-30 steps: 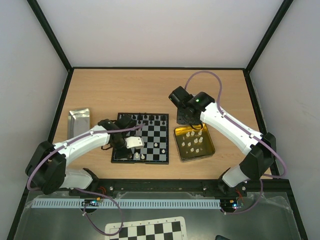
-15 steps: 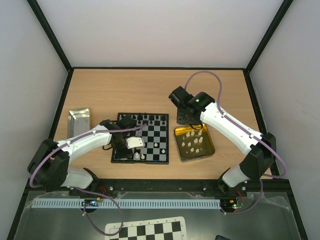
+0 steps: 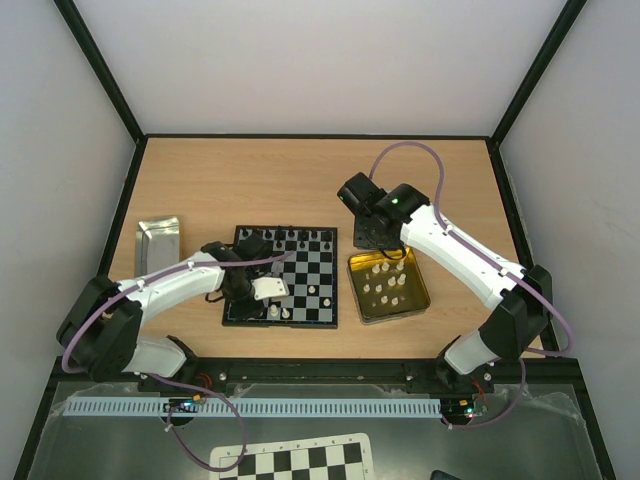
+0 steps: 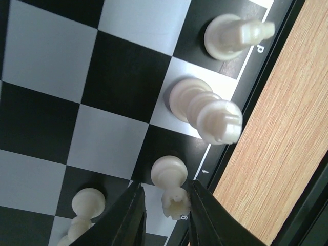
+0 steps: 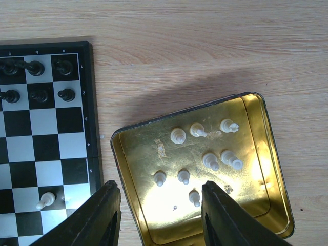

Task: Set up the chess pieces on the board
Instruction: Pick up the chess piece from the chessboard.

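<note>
The board [image 3: 283, 322] lies mid-table with black pieces [image 3: 290, 238] on its far rows and white pieces [image 3: 288, 312] on its near rows. My left gripper [image 3: 262, 296] hangs low over the near left corner. In the left wrist view its jaws [image 4: 165, 192] straddle a small white rook [image 4: 175, 203]. The rook touches the right finger, with a gap to the left finger. A white pawn [image 4: 168, 171] and two taller white pieces [image 4: 212, 115] stand nearby. My right gripper [image 5: 160, 187] is open and empty above the gold tin [image 5: 115, 148], which holds several white pieces [image 5: 210, 161].
An empty silver tray [image 3: 157, 243] sits on the table left of the board. The gold tin [image 3: 352, 290] lies just right of the board. A printed checkered sheet [image 3: 295, 460] lies below the arm bases. Black-framed walls enclose the table.
The left gripper's jaws have narrowed around the white rook, and the left arm has shifted slightly. The right arm has not moved.
</note>
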Tool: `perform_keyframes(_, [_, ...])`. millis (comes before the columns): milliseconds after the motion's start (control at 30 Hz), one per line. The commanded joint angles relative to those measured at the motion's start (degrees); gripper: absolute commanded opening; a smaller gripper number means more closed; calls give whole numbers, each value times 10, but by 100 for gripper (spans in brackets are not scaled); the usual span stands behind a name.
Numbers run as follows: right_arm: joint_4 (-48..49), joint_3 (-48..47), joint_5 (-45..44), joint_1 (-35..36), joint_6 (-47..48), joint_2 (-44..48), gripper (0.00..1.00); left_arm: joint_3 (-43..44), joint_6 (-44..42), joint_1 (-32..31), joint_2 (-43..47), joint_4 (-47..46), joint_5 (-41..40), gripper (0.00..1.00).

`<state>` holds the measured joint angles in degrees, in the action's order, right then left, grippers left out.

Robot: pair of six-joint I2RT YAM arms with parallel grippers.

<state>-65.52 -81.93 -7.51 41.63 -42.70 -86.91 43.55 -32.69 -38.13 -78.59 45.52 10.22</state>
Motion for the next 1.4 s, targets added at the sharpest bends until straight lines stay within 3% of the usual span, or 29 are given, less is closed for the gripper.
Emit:
perform_keyframes(0, [-17, -3, -13, -2, -1, 13, 42, -14, -9, -4, 3, 2, -5, 24])
perform_keyframes(267, [-11, 7, -10, -2, -3, 14, 42, -19, -11, -3, 13, 5, -9, 19])
perform_keyframes(1167, [-4, 20, -9, -2, -2, 17, 42, 13, -3, -4, -2, 4, 1, 25])
perform_keyframes(1367, [-3, 19, -9, -1, -1, 15, 42, 15, -4, -4, -2, 6, 2, 22])
